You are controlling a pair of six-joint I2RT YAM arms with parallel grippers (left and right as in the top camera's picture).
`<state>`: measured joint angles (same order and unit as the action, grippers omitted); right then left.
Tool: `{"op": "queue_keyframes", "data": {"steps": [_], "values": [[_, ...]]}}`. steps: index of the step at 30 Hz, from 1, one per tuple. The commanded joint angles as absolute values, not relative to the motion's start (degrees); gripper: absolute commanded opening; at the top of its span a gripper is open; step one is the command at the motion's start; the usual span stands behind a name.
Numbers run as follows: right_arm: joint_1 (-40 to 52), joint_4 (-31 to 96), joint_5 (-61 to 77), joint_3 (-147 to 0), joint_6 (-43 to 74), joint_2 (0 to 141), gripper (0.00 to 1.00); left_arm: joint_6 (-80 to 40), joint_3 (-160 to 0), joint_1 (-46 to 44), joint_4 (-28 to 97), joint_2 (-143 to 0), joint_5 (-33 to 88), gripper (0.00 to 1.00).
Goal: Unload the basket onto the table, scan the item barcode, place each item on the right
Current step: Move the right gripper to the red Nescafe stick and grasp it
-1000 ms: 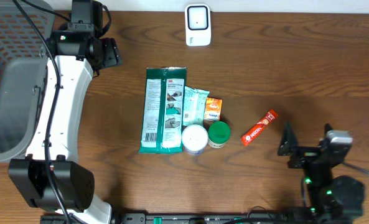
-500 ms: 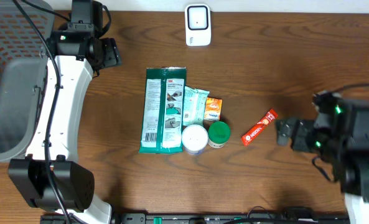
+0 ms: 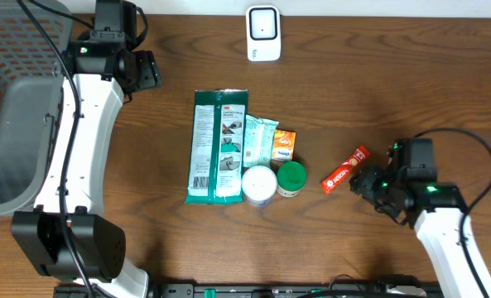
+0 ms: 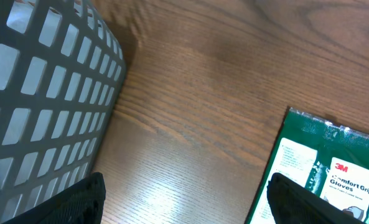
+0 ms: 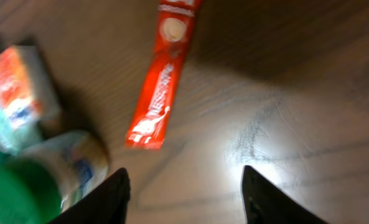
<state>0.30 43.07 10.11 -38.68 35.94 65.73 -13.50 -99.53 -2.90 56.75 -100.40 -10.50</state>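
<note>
Claw on the right arm (image 5: 184, 183) is hanging open and empty beside the thin red plastic packet (image 5: 165, 68), ready to grab it.

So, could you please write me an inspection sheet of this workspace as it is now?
Surface: brown wooden table, no spill seen.
Job's things: white scanner at far edge; red sachet lying flat, apart from the rest.
Clutter: green glove pack, teal packet, orange packet, white-lidded jar, green-lidded jar, clustered mid-table.
Grippers: left claw open, empty, beside grey mesh basket; right claw open, empty, just short of the sachet.
Cables: black cable looping above right arm; another along left arm.
Surroundings: basket at the left; nothing else seen.
</note>
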Motion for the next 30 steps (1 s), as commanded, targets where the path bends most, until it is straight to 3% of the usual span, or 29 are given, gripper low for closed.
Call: {"op": "queue_keyframes", "data": {"steps": [1, 15, 30], "values": [[0.71, 39.07, 8.64, -36.64, 41.78, 69.54, 0.49, -13.23, -99.61, -2.90, 56.95, -100.66, -11.00, 0.82], [8.71, 31.53, 0.45, -38.59, 44.99, 84.68, 0.57, -13.23, -99.61, -2.90, 56.95, -100.66, -11.00, 0.83], [11.77, 25.76, -2.70, -39.62, 46.22, 85.80, 0.50, -13.23, -99.61, -2.92, 56.95, -100.66, -11.00, 0.83]]}}
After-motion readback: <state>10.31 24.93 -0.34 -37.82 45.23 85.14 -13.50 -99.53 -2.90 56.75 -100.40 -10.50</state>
